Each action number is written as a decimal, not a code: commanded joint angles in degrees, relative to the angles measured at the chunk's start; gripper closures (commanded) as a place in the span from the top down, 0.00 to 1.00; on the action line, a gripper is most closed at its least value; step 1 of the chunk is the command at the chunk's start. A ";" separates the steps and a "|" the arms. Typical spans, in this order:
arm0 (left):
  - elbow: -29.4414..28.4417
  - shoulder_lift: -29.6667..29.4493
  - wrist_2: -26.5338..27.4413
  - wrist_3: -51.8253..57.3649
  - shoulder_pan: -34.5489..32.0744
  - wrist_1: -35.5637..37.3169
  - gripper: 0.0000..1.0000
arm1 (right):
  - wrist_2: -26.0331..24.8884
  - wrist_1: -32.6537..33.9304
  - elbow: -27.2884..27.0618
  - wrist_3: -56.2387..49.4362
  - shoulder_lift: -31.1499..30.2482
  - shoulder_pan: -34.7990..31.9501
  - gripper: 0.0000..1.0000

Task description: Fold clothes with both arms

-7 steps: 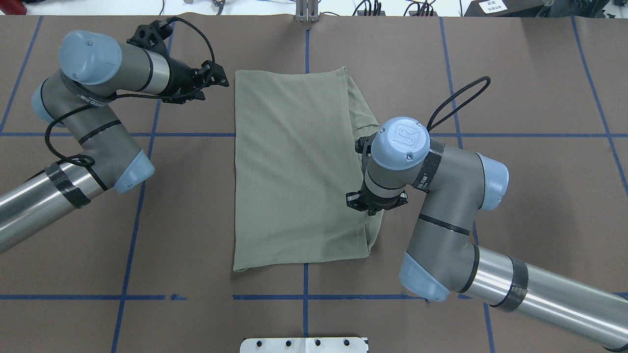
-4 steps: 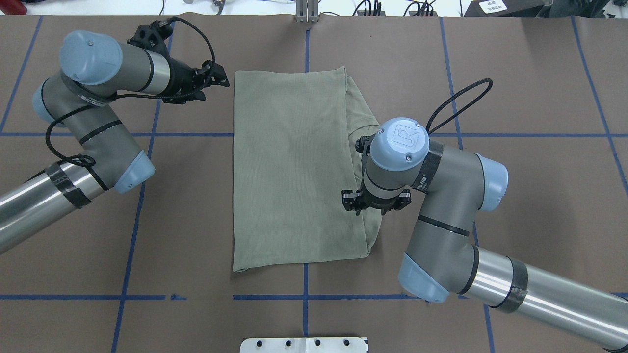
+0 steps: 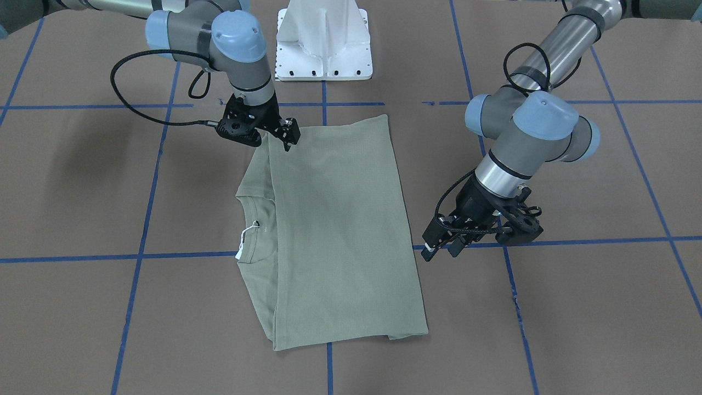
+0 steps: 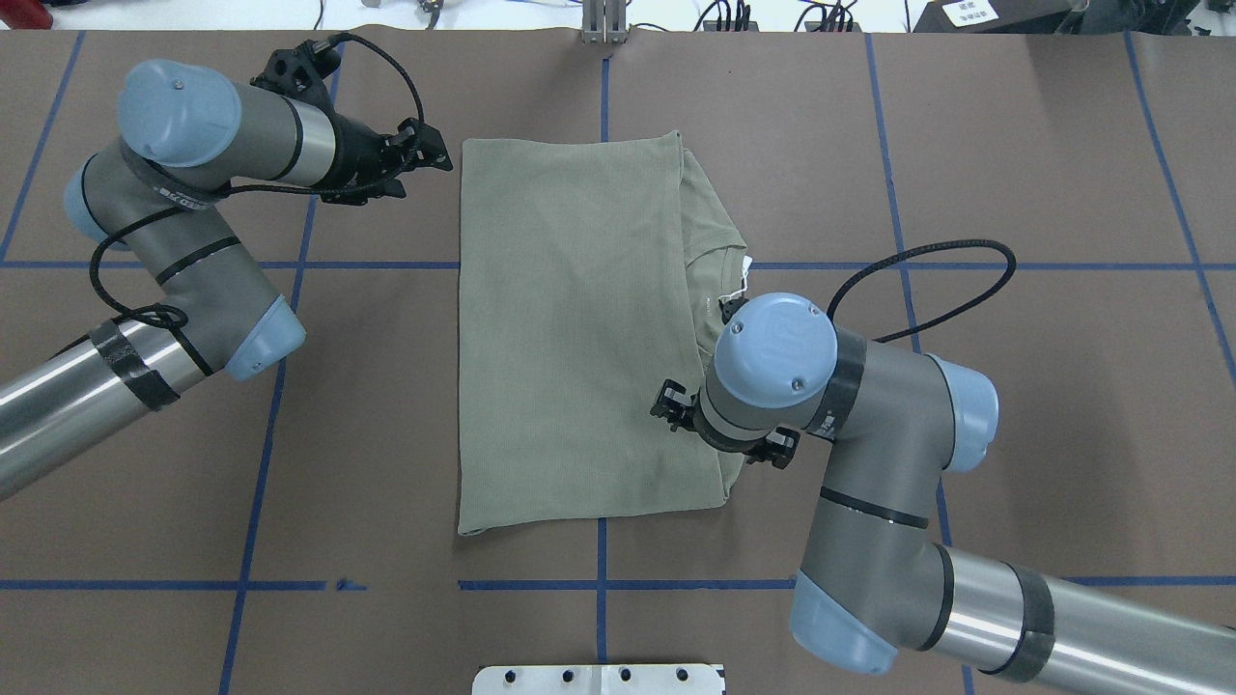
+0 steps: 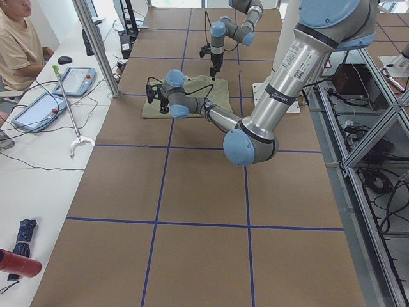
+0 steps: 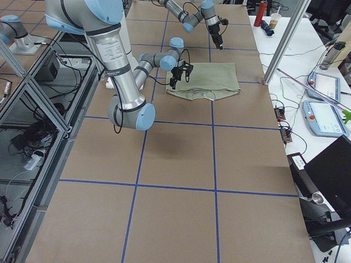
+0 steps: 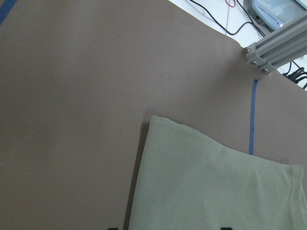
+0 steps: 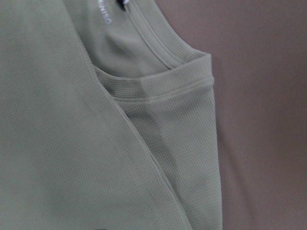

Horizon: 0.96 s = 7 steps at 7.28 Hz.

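Back toward us we drew the right hand [image 3: 288, 141], its grip unclear, risking rucking the shirt [image 3: 340, 230]; left hand [image 3: 441, 249] hung released.

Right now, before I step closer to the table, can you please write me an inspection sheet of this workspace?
surface: brown table cover with blue tape lines, lying flat.
job's things: green shirt lies folded in the middle; its collar and white tag show on the robot's right side.
clutter: nothing seen.
grippers: left gripper open and empty, beside the shirt's far corner, off the cloth; right gripper over the shirt's near-right edge, open or shut cannot be told.
cables: a black cable loops from the right wrist over bare cover; a second cable loops at the left wrist.
surroundings: white base; a person sits off the table's end, by two tablets.
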State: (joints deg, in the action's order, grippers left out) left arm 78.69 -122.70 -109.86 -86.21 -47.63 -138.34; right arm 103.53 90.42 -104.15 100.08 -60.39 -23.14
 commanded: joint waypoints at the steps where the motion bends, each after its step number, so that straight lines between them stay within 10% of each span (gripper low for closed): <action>1: 0.06 0.00 0.00 -0.01 0.00 0.00 0.77 | -4.56 -5.68 -0.44 12.82 -2.53 3.62 0.89; 7: 0.59 0.00 0.00 -0.01 0.00 0.35 0.77 | -5.97 -5.78 -0.35 17.07 -5.00 5.30 0.82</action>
State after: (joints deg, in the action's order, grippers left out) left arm 79.23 -122.70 -109.80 -86.26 -47.64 -138.04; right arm 97.53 84.65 -104.47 116.19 -64.70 -18.54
